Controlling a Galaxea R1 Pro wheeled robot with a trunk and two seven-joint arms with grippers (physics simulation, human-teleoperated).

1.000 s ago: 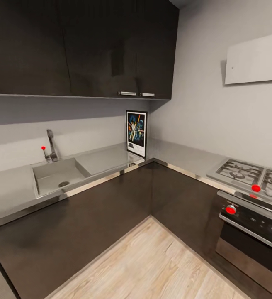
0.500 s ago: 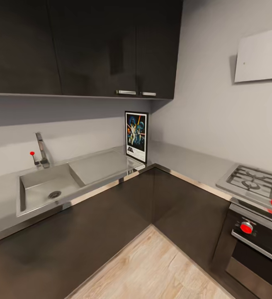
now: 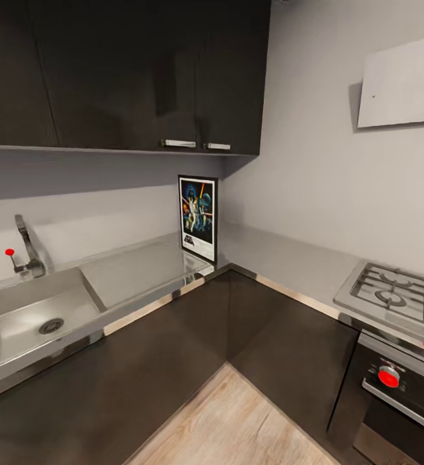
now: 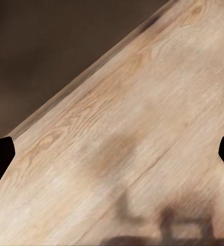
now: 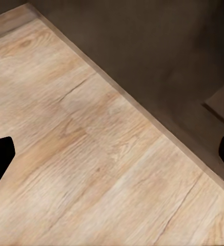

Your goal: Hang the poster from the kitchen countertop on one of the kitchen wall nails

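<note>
The poster [image 3: 198, 217] stands upright in the kitchen countertop [image 3: 283, 258] corner, long axis vertical, well ahead of both grippers, which hang spread and empty over wood floor [image 4: 142, 128]; neither arm looks nearer.

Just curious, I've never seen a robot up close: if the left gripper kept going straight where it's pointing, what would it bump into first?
Most likely the wooden floor. The left gripper points down at it, fingers spread wide, nothing between.

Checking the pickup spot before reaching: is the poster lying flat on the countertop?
No, the poster stands upright in the corner of the kitchen countertop, its face turned out toward the room.
</note>
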